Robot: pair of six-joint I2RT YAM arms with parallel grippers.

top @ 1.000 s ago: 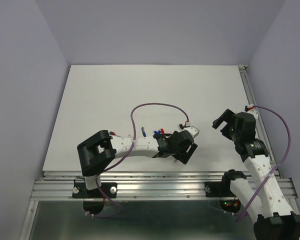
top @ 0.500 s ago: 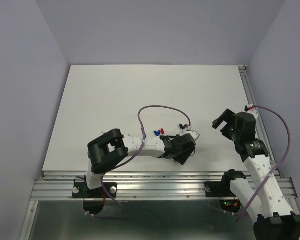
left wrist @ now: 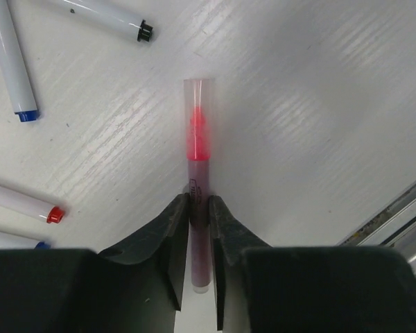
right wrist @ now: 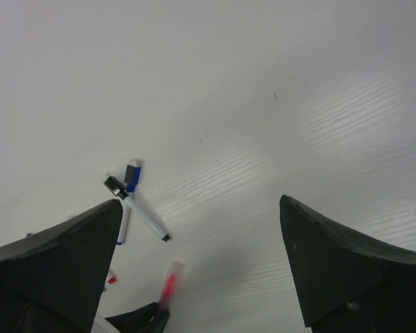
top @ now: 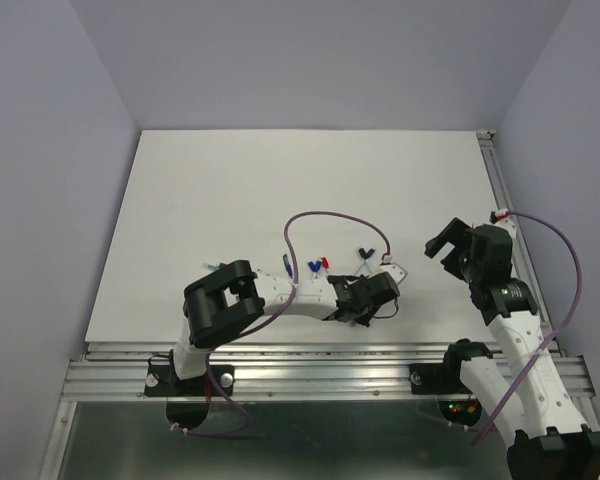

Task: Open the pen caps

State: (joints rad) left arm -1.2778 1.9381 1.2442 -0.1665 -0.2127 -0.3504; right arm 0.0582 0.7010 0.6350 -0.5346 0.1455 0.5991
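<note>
A pink pen (left wrist: 197,236) lies on the white table, its clear cap (left wrist: 199,100) over the bright pink tip pointing away from my left gripper (left wrist: 199,202). That gripper's jaws press the barrel from both sides, so it is shut on the pen, low near the table's front edge (top: 365,298). Left of it lie white pens with small coloured ends: black (left wrist: 145,31), blue (left wrist: 27,115) and red (left wrist: 54,215). My right gripper (right wrist: 200,202) hangs open and empty above the table, to the right (top: 448,245). From there the pink pen (right wrist: 168,281) shows at bottom left.
Two crossed pens, one with a blue end piece (right wrist: 132,173) and one with a black one (right wrist: 114,184), lie beyond the pink pen. The metal front rail (left wrist: 402,222) runs close in front of the left gripper. A purple cable (top: 330,215) loops over the left arm.
The left gripper's jaws have closed in onto the pink pen, and the left arm's elbow has swung to the right. The right arm has not moved.
</note>
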